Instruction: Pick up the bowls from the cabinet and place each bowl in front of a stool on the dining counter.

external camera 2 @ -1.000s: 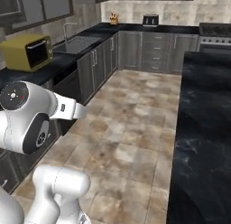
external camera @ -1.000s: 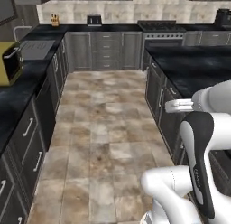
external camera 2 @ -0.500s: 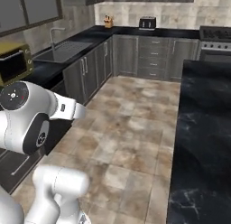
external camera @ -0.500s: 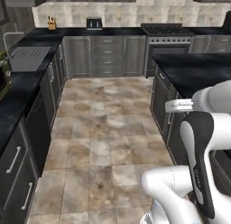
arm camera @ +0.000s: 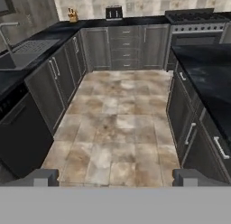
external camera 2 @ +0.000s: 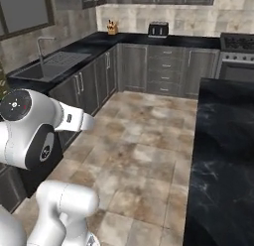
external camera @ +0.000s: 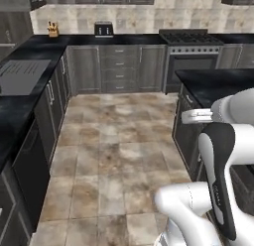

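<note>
Steel sink (external camera 2: 52, 61) on the left worktop, knife block (arm camera: 72, 14) and toaster (arm camera: 113, 12) at the back wall, stove (external camera: 191, 37), then the dining counter (external camera 2: 223, 155) at right. No bowls visible here. The gripper (arm camera: 115, 177) hangs open and empty over the floor. Driving on could, I judge, clip the counter's edge. No legible writing.

The dining counter (external camera 2: 223, 155) runs off the right and bottom edges; the toaster (external camera: 103, 29) is too small for detail.
</note>
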Motion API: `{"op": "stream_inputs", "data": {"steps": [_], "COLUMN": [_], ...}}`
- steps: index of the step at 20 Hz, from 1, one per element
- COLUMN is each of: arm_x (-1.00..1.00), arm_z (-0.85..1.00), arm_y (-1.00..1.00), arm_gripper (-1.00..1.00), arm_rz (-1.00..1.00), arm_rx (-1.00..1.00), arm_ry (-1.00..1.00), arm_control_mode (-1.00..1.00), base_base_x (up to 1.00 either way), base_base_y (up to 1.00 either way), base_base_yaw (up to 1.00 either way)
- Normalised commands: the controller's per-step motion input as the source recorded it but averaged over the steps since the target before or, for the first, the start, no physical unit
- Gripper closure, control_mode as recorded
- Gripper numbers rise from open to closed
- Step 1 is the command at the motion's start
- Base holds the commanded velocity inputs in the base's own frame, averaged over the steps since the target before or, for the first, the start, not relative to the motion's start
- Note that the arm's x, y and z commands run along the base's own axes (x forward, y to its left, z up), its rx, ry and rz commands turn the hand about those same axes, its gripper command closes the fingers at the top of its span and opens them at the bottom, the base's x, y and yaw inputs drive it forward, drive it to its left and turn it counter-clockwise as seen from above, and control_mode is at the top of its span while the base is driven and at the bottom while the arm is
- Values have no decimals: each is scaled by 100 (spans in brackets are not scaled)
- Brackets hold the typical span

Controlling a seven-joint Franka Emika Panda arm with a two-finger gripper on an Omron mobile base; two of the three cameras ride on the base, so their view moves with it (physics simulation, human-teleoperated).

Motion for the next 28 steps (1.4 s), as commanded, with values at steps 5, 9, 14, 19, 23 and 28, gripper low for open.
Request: {"op": "stream_inputs", "data": {"steps": [5, 9, 14, 19, 23, 28], "arm_x": [0, 0, 0, 0, 0, 0], "arm_z": [0, 0, 0, 0, 0, 0], "arm_y": [0, 0, 0, 0, 0, 0], "arm_gripper": [-100, -100, -100, -100, -100, -100], "arm_rz": [0, 0, 0, 0, 0, 0], "arm_rx": [0, 0, 0, 0, 0, 0], "arm_ry": [0, 0, 0, 0, 0, 0], "arm_control_mode": [100, 100, 100, 100, 100, 100], "base_base_x": [100, 100, 100, 100, 100, 100], "base_base_y": [0, 0, -5, -8, -2, 0], "base_base_yaw": [0, 0, -11, -18, -16, -10]}}
